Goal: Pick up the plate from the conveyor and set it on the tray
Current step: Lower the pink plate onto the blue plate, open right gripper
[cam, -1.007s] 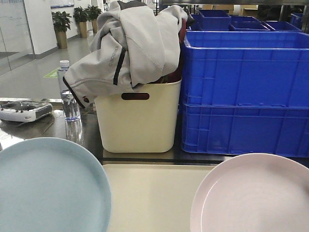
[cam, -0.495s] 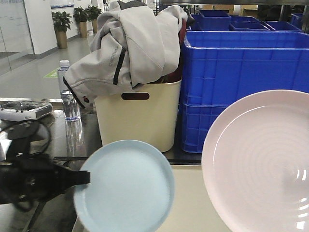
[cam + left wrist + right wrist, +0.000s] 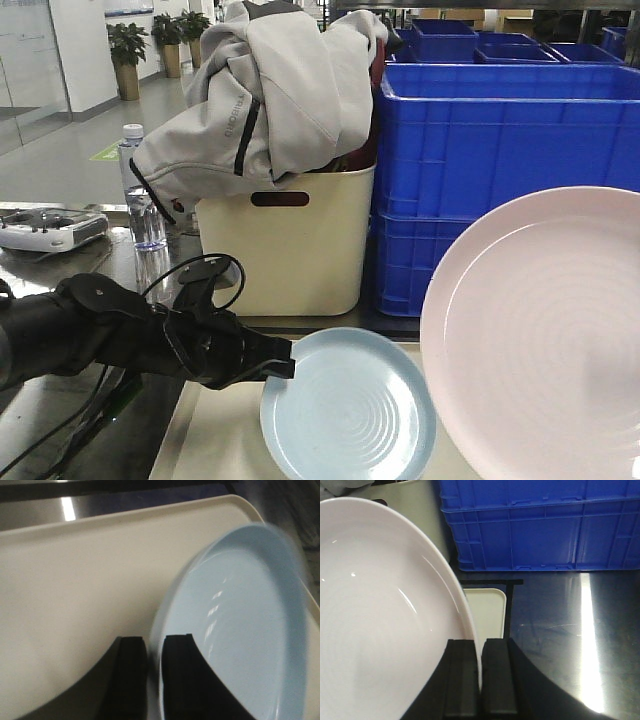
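Pickup done: holding pink plate [image 3: 380, 610] by rim in right hand [image 3: 480, 650], tilted, not yet on tray [image 3: 75, 570]. Pinching blue plate [image 3: 240, 625] in left hand [image 3: 155, 642], just above tray. Left to do: set down.

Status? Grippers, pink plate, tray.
Left gripper shut on pale blue plate rim, tilted over tray. Right gripper shut on pink plate rim, held tilted, not yet down. Tray bare where visible.

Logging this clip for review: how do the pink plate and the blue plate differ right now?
The pink plate is pale pink, the blue plate pale blue. The right gripper holds the pink plate high, before the blue crates; the left gripper holds the blue plate low over the tray. Both are round and pinched at the rim.
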`<state>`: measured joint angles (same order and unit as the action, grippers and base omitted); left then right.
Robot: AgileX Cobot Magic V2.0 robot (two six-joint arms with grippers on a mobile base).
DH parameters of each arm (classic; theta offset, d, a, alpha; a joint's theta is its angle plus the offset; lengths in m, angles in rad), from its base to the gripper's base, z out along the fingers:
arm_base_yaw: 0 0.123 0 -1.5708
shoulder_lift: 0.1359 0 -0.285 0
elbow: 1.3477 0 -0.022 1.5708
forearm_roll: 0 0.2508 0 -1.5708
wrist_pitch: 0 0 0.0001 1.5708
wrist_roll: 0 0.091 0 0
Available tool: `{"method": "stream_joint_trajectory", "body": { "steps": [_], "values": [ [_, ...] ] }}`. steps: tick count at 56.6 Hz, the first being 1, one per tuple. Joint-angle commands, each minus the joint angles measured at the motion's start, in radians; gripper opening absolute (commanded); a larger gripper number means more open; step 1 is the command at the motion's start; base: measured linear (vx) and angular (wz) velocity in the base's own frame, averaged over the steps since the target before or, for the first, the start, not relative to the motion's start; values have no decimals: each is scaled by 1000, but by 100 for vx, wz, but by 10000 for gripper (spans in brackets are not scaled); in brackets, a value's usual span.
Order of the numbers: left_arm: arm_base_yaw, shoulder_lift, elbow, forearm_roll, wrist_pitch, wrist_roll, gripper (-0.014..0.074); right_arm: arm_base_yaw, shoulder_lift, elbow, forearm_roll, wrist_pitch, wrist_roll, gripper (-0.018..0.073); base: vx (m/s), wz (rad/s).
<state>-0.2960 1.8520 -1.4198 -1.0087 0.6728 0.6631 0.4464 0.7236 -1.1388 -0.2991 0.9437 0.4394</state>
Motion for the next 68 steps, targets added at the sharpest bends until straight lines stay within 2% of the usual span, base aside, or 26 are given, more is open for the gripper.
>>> {"method": "stream_joint_trajectory", "body": {
  "steps": [1, 8, 16, 22, 30, 40, 47, 52, 58, 68],
  "values": [
    [-4, -57, -42, -50, -32, 19, 362, -3, 2, -30, -37, -83, -1, -9, 0, 0],
    [-4, -57, -42, -49, -25, 25, 452, -3, 3, -29, -38, -81, -1, -9, 0, 0],
    [0, -96, -42, -29, 2, 25, 442, -3, 48, -29, -35, -70, -1, -9, 0, 0],
    [0, -170, -42, 58, -4, 11, 307, -3, 121, -29, -17, -89, -1, -9, 0, 0],
    [6, -312, -41, 267, -55, -61, -10, -3, 272, -29, 18, -219, -2, -9, 0, 0],
    [48, -489, -41, 475, -73, -206, -6, -3, 484, -29, 72, -449, -1, -9, 0, 0],
    [62, -587, -41, 572, -35, -260, -6, -10, 621, -31, 78, -539, 27, -9, 0, 0],
    [62, -636, -41, 605, -13, -283, -6, -36, 695, -31, 85, -587, 77, -9, 0, 0],
    [62, -675, -41, 611, -7, -284, -6, -89, 760, -32, 93, -630, 148, -9, 0, 0],
    [62, -693, -40, 611, -1, -284, -6, -108, 801, -32, 122, -636, 142, -9, 0, 0]
  ]
}}
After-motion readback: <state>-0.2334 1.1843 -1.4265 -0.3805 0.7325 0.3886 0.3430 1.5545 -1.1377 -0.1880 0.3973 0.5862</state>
